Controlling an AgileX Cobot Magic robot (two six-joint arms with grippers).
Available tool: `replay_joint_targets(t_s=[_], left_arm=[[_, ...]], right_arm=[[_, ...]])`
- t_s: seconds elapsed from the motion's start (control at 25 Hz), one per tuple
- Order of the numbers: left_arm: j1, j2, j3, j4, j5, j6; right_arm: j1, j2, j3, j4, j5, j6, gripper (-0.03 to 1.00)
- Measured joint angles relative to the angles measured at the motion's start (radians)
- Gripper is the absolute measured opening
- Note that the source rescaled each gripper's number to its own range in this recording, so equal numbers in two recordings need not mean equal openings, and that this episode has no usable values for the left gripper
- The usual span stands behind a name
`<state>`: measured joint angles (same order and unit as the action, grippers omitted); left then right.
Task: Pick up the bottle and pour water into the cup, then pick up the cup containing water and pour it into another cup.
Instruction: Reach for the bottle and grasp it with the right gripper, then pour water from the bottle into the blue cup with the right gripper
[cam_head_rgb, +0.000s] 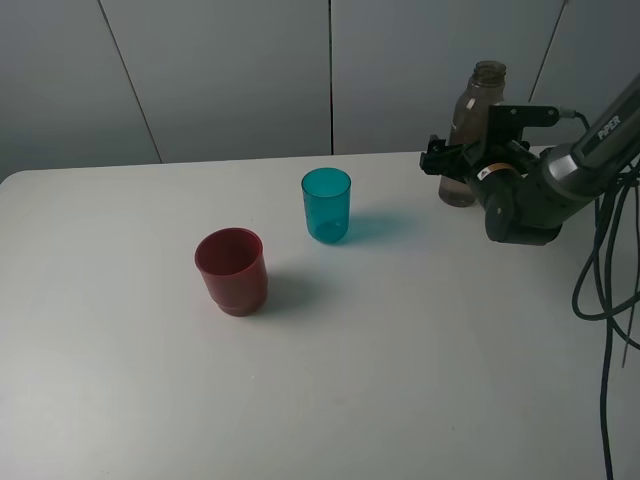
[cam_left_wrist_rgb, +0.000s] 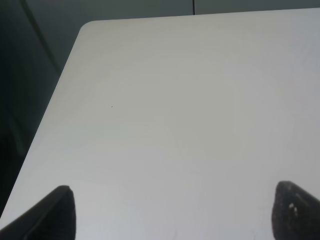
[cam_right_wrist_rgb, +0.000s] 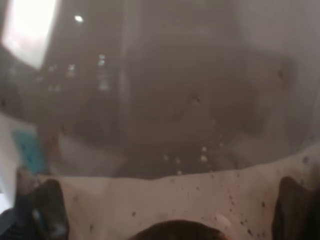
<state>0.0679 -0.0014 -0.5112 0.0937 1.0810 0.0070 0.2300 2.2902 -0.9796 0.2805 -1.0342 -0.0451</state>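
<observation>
Reaching round the bottle (cam_head_rgb: 470, 120) at the back right of the table (cam_head_rgb: 400, 350) with the right gripper (cam_head_rgb: 445, 160), jaws wide apart. Hanging over the table with the left gripper (cam_left_wrist_rgb: 172, 215), jaws apart too.

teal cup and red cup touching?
Apart. The exterior high view shows a strip of bare table between the teal cup and the red cup.

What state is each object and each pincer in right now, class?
bottle, upright, uncapped.
teal cup, upright, looks empty.
red cup, upright, looks empty.
right pincer, open around the bottle.
left pincer, open, holding nothing.
</observation>
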Motion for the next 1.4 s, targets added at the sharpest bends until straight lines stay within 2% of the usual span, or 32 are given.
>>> replay_joint_targets(t_s=[0.44, 0.48, 0.52, 0.56, 0.6, 1.08, 1.4], left_arm=[[0.000, 0.000, 0.000, 0.000, 0.000, 0.000], [0.000, 0.000, 0.000, 0.000, 0.000, 0.000], [0.000, 0.000, 0.000, 0.000, 0.000, 0.000], [0.000, 0.000, 0.000, 0.000, 0.000, 0.000], [0.000, 0.000, 0.000, 0.000, 0.000, -0.007], [0.000, 0.000, 0.000, 0.000, 0.000, -0.007], [0.000, 0.000, 0.000, 0.000, 0.000, -0.007]], right_arm=[[0.000, 0.013, -0.006, 0.000, -0.030, -0.004, 0.99], [0.000, 0.018, -0.006, 0.000, -0.030, -0.004, 0.90], [0.000, 0.023, -0.007, 0.000, -0.030, -0.004, 0.59], [0.000, 0.026, -0.007, 0.000, -0.030, -0.002, 0.16], [0.000, 0.028, -0.007, 0.002, -0.032, -0.002, 0.00], [-0.002, 0.022, -0.008, -0.020, -0.018, -0.001, 0.01], [0.000, -0.151, -0.006, -0.128, 0.157, -0.222, 0.01]])
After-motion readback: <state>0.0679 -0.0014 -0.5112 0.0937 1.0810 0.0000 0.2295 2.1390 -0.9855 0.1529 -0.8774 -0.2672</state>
